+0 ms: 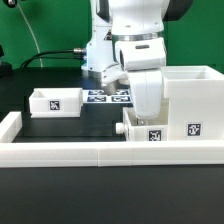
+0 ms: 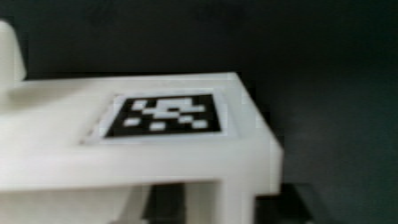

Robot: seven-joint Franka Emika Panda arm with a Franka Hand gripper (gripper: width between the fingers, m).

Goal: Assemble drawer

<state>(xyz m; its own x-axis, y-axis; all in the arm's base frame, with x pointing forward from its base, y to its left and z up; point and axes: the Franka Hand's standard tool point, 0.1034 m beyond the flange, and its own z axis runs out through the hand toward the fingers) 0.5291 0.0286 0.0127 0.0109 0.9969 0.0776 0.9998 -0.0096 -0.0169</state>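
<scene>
State of my gripper (image 1: 146,112): lowered onto the near tray (image 1: 152,131). My hand hides the fingertips, so I cannot tell how far they are open or whether they grip anything.
Position of the near tray: on the table (image 1: 95,122), against the housing (image 1: 190,98).
Position of the housing: upright, exterior view's right, behind the low wall (image 1: 90,152).
Position of the far tray (image 1: 55,101): exterior view's left, well apart.
Position of the marker board (image 1: 108,97): flat, behind my arm.
Wrist view: a blurred white surface bearing a tag (image 2: 166,115).
</scene>
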